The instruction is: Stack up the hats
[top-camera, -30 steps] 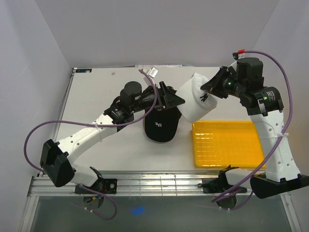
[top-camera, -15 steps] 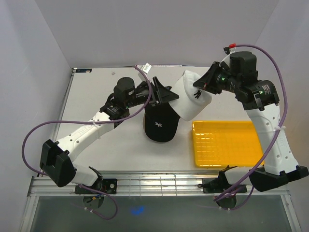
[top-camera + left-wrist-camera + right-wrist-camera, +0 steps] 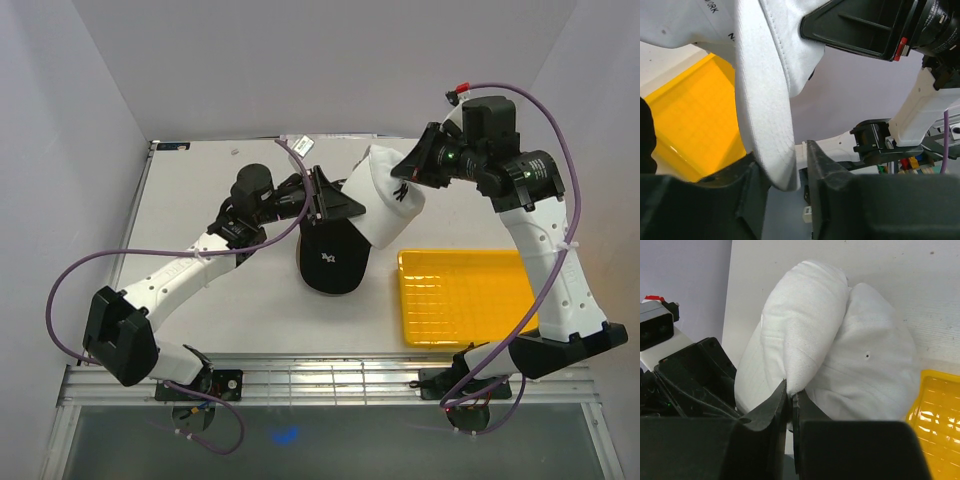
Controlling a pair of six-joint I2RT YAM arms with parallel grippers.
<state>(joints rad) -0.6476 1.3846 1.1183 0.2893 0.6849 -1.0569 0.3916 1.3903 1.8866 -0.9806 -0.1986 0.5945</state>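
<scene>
Right gripper (image 3: 790, 392) clamps white cap (image 3: 385, 203) crown; left gripper (image 3: 782, 160), half-open, straddles its brim; black cap (image 3: 330, 260) at 7 o'clock.

A yellow tray (image 3: 465, 300) with a fine grid pattern on its floor lies flat on the white table (image 3: 260, 315), toward the near right. Just nearer than the tray, a metal rail (image 3: 330, 378) runs along the table's edge. Far to the tray's left, at the table's back corner, sits a small dark label (image 3: 172, 146).
</scene>
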